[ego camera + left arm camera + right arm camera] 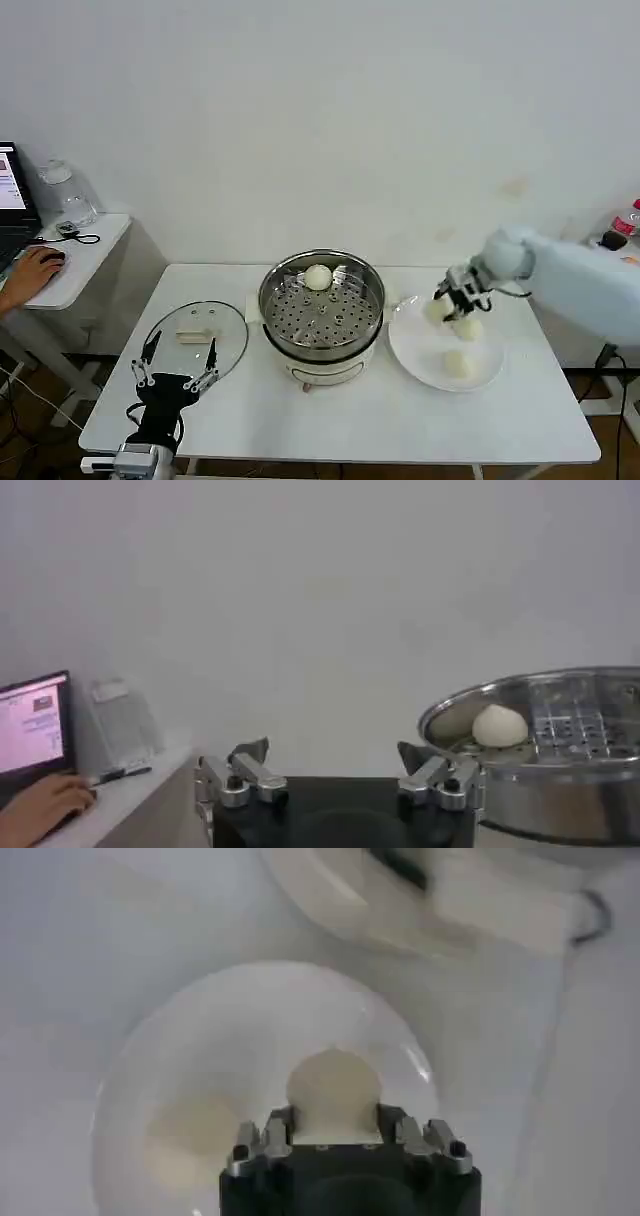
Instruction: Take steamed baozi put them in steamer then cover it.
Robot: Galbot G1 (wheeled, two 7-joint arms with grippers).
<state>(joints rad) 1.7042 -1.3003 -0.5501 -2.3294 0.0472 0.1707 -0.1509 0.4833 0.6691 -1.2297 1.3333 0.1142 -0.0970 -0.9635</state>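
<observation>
Right wrist view, right hand [335,1133] closed around baozi [333,1088], over plate [200,1048]

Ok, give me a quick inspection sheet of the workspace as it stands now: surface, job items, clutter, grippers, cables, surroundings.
Surface: white table, nothing spilled.
Job's things: steamer at centre with one baozi in the steamer; two baozi on the plate, which sits on the robot's right; cover flat on the table at the robot's left.
Clutter: nothing seen.
Grippers: right gripper over the white plate, fingers either side of a bun; left gripper open, near the cover.
Cables: black cable past the table's right edge.
Surroundings: side desk at left, a person's hand on a mouse.
</observation>
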